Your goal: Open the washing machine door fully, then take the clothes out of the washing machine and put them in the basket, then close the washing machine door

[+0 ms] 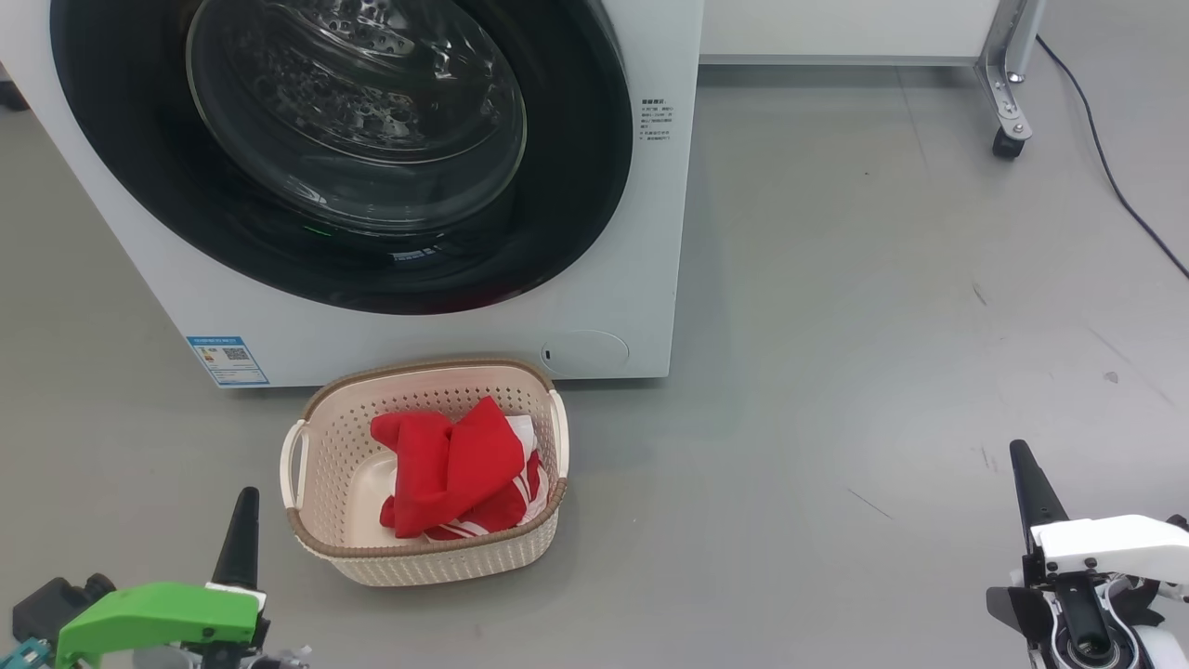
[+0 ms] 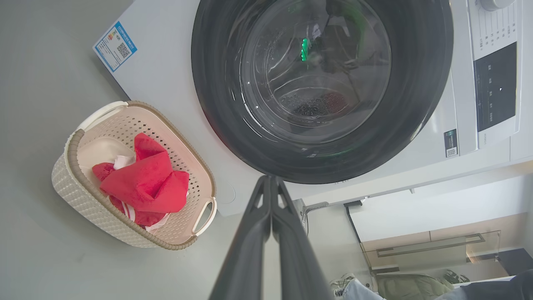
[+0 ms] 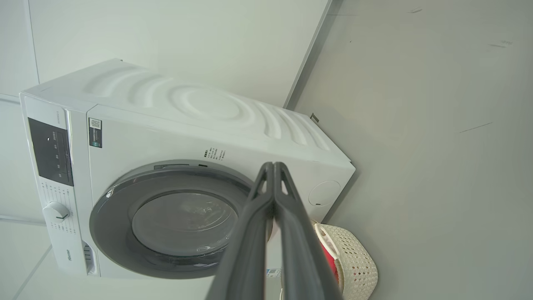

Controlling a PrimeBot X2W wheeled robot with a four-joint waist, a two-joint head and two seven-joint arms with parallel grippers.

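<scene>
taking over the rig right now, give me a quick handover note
Hands: left hand shut and empty, held higher than the basket; right hand shut and empty, above the floor to the right.
Things: clothes lie in the basket, which sits in front of the washing machine.
Done: clothes are out; washing machine door looks closed flush.
Left: nothing obvious; no red shows through the door.

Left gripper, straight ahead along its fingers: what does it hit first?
Probably the washing machine door, at its black rim; the left gripper lines up with that edge. Depth unclear.
</scene>
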